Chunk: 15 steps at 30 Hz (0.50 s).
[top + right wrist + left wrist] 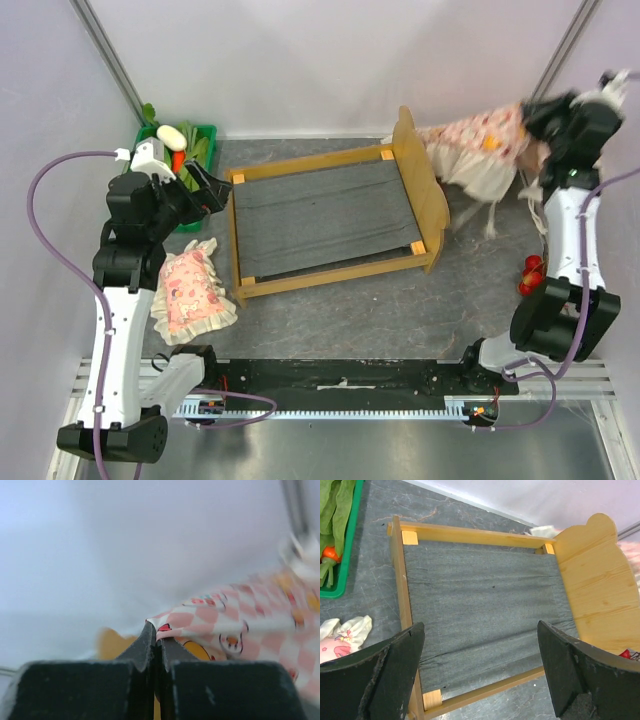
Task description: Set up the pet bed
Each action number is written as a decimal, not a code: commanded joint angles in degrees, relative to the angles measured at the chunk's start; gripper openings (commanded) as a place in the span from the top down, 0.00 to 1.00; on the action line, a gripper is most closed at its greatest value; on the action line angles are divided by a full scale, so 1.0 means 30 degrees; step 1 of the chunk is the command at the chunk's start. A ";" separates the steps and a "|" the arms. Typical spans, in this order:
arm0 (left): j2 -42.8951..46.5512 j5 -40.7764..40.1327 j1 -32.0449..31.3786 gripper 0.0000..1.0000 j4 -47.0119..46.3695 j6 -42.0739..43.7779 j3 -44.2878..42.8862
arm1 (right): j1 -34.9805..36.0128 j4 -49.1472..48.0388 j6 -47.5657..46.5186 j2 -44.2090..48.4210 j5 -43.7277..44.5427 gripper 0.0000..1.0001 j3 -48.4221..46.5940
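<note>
The pet bed (pixel 330 215), a light-wood frame with a dark grey fabric base and a curved headboard (pixel 425 185), lies in the middle of the table. My left gripper (pixel 213 190) hovers open over its foot end. The grey base (pixel 485 595) shows between the spread fingers (pixel 405 650) of that gripper (pixel 480 626), which holds nothing. My right gripper (pixel 535 118) is raised behind the headboard, shut on a corner of the pink-checked frilled mattress (pixel 480 140). The mattress hangs in the air. In the right wrist view the gripper (pixel 156 630) pinches the mattress edge (pixel 240 620).
A small pink frilled pillow (pixel 190 290) lies on the table left of the bed's foot, and also appears in the left wrist view (pixel 340 635). A green basket (pixel 200 135) of vegetables stands at the back left. Red fruit (pixel 530 275) lies by the right arm.
</note>
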State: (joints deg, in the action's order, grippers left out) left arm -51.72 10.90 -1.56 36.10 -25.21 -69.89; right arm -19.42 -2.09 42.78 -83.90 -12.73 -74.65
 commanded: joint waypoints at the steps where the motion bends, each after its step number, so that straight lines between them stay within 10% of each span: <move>1: -0.0424 0.0878 0.0111 0.00 -0.1396 0.0230 0.0121 | 0.0085 0.0637 0.0063 -0.1296 -0.5153 1.00 -0.8235; 8: -0.0395 0.1173 0.0111 0.00 -0.2364 -0.0443 0.1059 | 0.3567 0.0848 0.2229 -0.5078 -1.0137 1.00 -2.0041; 15: 0.0599 -0.0961 0.0140 0.00 -0.2687 -0.1088 0.0944 | 0.8900 -0.2440 0.4253 -0.6541 -1.1342 1.00 -2.2544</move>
State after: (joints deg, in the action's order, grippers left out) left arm -52.84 12.03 -1.56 31.51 -26.06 -66.22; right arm 1.61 -3.86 50.85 -101.03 -41.28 -137.60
